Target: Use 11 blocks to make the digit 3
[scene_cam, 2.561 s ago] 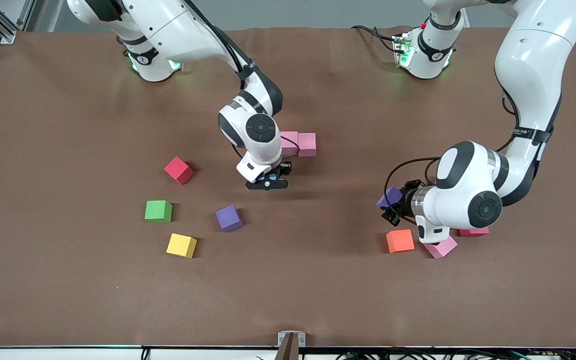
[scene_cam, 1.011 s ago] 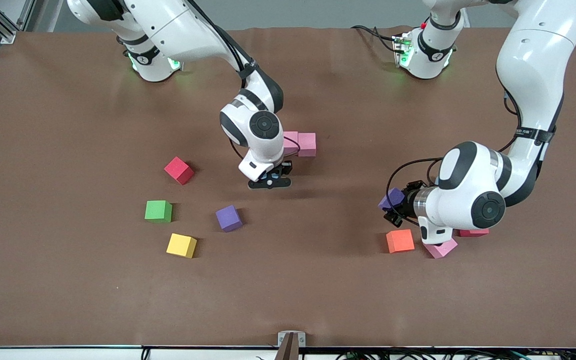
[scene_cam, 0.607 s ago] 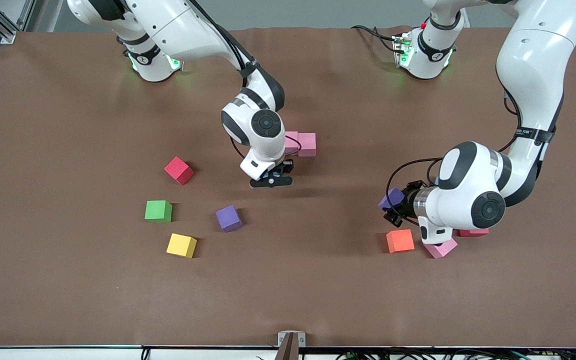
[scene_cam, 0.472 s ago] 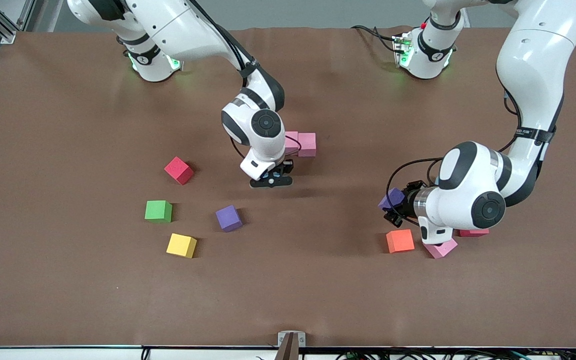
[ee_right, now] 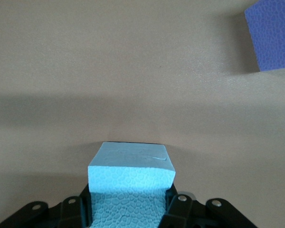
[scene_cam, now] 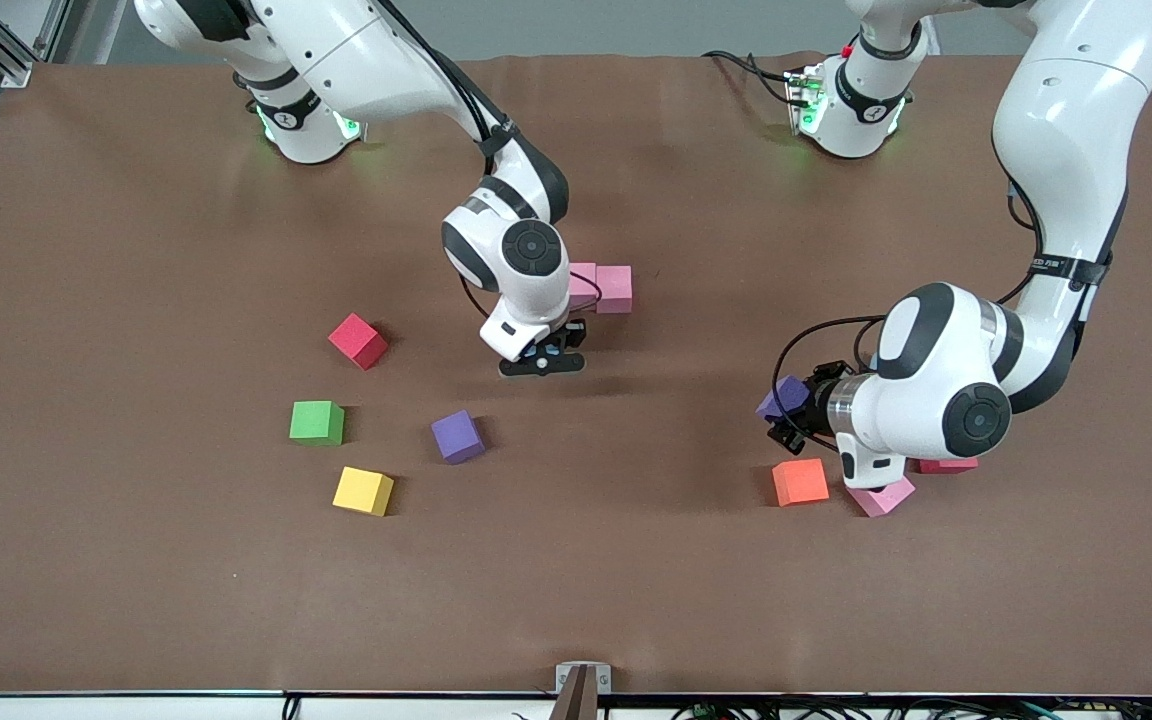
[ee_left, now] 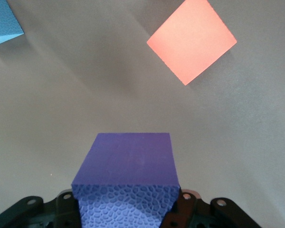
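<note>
Here, pebbled foam cubes — purple cube (ee_left: 126, 190) in left gripper (ee_left: 128, 209), light-blue cube (ee_right: 130, 183) in right gripper (ee_right: 128, 209).

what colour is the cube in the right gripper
Light blue cube; the right wrist view shows it best.

A brown desk (scene_cam: 136, 250) carries small foam cubes: a red cube (scene_cam: 357, 341), a green cube (scene_cam: 316, 421), a yellow cube (scene_cam: 363, 490) and a purple cube (scene_cam: 457, 436) at centre left of the front view. Two pink cubes (scene_cam: 613, 288) sit mid-frame. An orange cube (scene_cam: 800, 481) and another pink cube (scene_cam: 884, 495) lie at lower right. Both arms are white with black joints. The black left claw (ee_left: 128, 209) grips a purple block (ee_left: 128, 175); the black right claw (ee_right: 130, 204) grips a light blue block (ee_right: 130, 178) with a pebbled face.
</note>
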Controlling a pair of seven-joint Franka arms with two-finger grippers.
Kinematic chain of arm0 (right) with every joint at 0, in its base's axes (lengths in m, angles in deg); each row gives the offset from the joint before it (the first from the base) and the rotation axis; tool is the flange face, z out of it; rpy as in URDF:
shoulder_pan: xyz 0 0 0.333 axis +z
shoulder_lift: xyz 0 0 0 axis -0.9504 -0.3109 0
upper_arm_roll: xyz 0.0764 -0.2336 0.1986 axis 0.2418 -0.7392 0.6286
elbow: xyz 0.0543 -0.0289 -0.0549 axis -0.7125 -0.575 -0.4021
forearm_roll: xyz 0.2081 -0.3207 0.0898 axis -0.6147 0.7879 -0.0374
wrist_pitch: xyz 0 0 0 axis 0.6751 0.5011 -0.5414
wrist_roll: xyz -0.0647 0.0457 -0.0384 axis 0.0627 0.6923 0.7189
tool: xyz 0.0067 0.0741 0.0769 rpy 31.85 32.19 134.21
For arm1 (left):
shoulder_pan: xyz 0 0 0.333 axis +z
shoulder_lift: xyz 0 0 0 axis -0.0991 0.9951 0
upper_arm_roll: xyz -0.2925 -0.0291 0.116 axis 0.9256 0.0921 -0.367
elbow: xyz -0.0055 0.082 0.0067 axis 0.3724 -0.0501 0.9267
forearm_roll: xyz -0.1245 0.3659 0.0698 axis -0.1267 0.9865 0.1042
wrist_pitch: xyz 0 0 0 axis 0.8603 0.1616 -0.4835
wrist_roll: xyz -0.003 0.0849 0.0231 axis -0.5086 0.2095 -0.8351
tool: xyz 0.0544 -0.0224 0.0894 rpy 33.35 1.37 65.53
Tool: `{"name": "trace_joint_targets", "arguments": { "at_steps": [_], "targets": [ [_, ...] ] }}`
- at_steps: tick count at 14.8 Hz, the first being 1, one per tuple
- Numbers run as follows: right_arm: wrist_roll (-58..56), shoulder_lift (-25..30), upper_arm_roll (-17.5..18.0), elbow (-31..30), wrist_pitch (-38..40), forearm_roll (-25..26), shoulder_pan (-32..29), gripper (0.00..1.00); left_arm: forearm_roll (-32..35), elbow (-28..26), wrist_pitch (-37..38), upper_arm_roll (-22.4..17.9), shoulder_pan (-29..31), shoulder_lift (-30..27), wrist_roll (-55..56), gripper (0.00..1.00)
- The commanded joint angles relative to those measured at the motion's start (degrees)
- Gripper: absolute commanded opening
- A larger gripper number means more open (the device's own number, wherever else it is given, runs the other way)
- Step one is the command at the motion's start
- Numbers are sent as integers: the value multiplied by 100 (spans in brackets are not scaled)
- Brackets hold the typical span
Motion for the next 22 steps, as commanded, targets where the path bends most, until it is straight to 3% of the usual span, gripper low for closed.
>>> {"name": "trace_joint_targets", "arguments": {
  "at_steps": [1,5,6,7,8,9,18,22],
  "targets": [
    [-12,7,-18,-72,-78,87,16,3,131,13,-13,5,-8,-11,37,0],
    [-12,-2,-18,-72,-78,87,16,4,131,13,-13,5,10,-11,20,0],
    [-12,-2,-18,-72,-78,87,16,7,131,13,-13,5,10,-2,20,0],
    [-4,-2,-18,-72,-78,87,7,17,131,13,-13,5,1,-2,20,0],
    [66,-2,-18,-72,-78,78,-10,49,131,13,-13,5,1,-2,20,0],
    [58,-11,-18,-72,-69,78,-2,99,131,4,-13,5,10,-2,20,0],
    [-196,68,-18,7,27,87,-72,100,131,13,-13,5,27,-2,29,1],
    [-495,217,-18,349,808,52,-212,100,140,4,-13,5,28,-2,29,1]
  ]
}}
